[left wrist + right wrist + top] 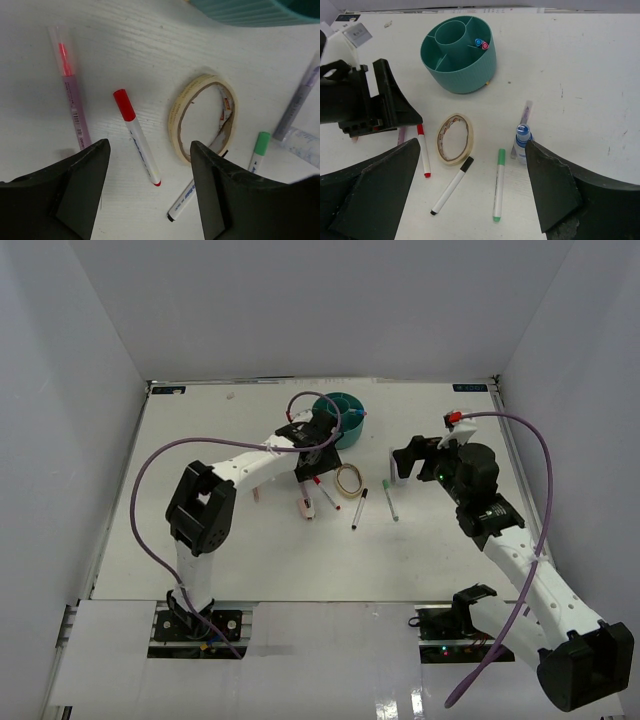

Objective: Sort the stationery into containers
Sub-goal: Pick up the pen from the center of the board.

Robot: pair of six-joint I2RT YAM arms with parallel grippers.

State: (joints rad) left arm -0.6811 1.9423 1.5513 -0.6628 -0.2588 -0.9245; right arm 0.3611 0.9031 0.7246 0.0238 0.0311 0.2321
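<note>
Top external view: the round teal plastic desk organizer [340,418] stands far-centre on the white table [230,550]. The left gripper [310,472] hangs just before it and the right gripper [402,462] waits to the right.

Left wrist view: the fingers are apart and empty, straddling a thin red-capped white pen [136,136], probably aligned for pickup. A flat tan loop [202,117] lies beside it.

Right wrist view: the right fingers are apart and empty. Two pens with blue and pink caps [481,44] stand in one ring compartment. A black-capped pen [452,185], a green-capped pen [498,184] and a small clear blue-capped bottle [522,142] lie unsorted.
</note>
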